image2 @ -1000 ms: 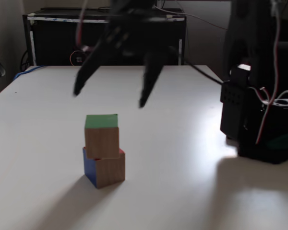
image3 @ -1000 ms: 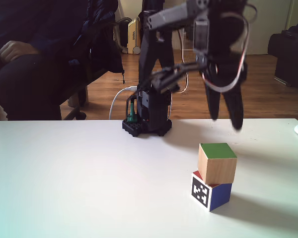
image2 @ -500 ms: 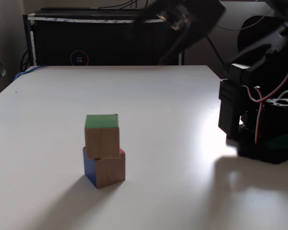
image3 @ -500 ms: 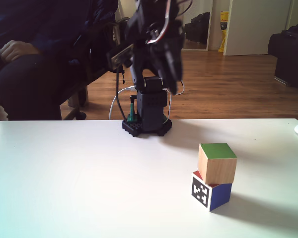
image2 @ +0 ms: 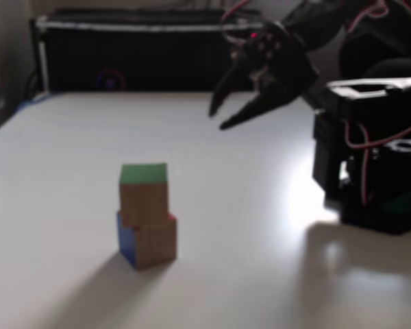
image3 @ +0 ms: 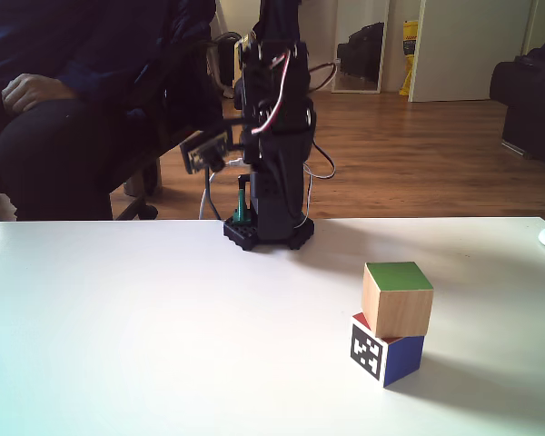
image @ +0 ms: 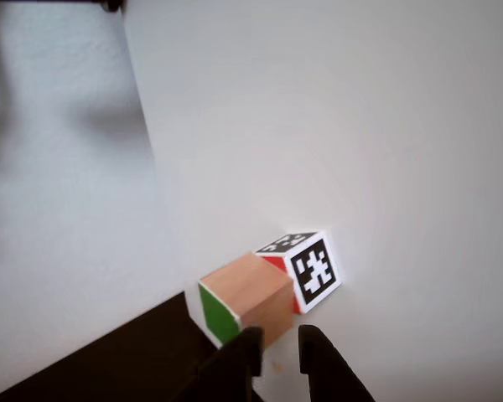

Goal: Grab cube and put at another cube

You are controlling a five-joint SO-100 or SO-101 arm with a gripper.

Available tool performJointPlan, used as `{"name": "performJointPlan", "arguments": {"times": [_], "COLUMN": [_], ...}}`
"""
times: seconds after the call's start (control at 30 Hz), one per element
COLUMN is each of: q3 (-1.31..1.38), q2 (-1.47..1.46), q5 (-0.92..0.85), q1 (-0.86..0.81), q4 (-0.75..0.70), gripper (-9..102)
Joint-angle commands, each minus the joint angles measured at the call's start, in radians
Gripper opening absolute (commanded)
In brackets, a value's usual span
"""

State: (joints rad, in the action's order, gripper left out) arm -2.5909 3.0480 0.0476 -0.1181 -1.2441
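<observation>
Arm: I saw it folded back over its base (image3: 268,232), raised above the table (image2: 68,205).
Gripper (image2: 217,118): closing, jaws nearly shut, holding nothing, I think; view blurred.
Cube (image3: 397,298): stacked on another cube (image3: 386,352), green face up.
Room: person's hand (image3: 23,91) behind table.

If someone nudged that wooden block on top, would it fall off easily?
Probably yes. The wooden block sits a little off-centre on the patterned cube, resting loose, so a sideways push would likely slide or tip it. It looks stiff and flat-sided, so it shouldn't roll far.
</observation>
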Motion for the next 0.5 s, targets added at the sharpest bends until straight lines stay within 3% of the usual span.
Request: {"name": "performJointPlan", "arguments": {"times": [0.0,0.17,0.47], "q3": [-0.058,-0.184,-0.327], "q2": [0.064,0.229,0.241], "q5": [-0.008,-0.012,-0.046], "q1": [0.005,0.012,-0.023], "q4": [0.031,0.009,0.028], "gripper": [0,0,0]}}
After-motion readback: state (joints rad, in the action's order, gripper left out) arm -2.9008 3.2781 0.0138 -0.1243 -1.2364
